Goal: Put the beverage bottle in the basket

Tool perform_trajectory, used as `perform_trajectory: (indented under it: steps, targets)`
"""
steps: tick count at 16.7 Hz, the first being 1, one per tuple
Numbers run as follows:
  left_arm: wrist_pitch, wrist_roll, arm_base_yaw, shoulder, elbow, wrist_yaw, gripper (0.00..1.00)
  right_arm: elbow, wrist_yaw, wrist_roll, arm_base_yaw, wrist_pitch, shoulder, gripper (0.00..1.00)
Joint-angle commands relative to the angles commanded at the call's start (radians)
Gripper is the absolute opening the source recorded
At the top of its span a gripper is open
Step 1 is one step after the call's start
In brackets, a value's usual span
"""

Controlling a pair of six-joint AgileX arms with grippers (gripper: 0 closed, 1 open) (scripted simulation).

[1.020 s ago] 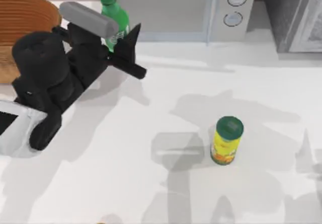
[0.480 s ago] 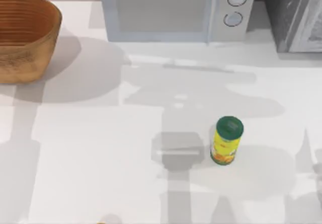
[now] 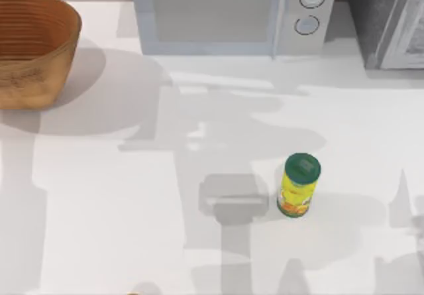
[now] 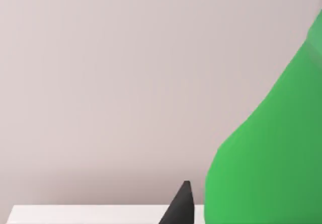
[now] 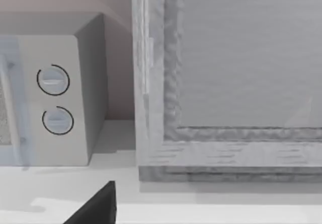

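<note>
bottle seen only in part, close to the left wrist camera

the beverage bottle [image 4: 266, 158] showed as a green bulge cut off at the frame edge, beside one dark fingertip [image 4: 180, 206] of the left gripper; whether that gripper clasped it, i could not tell. the wicker basket [image 3: 33, 50] sat at the table's far left corner, partly cropped. a yellow can [image 3: 298, 185] stood well apart.
</note>
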Motion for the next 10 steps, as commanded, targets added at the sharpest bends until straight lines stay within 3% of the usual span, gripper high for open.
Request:
perform_trajectory:
  steps: [10]
  targets:
    - [0.159, -0.001, -0.019, 0.187, 0.029, -0.015, 0.0, 0.0, 0.0, 0.0, 0.0, 0.0, 0.0, 1.0]
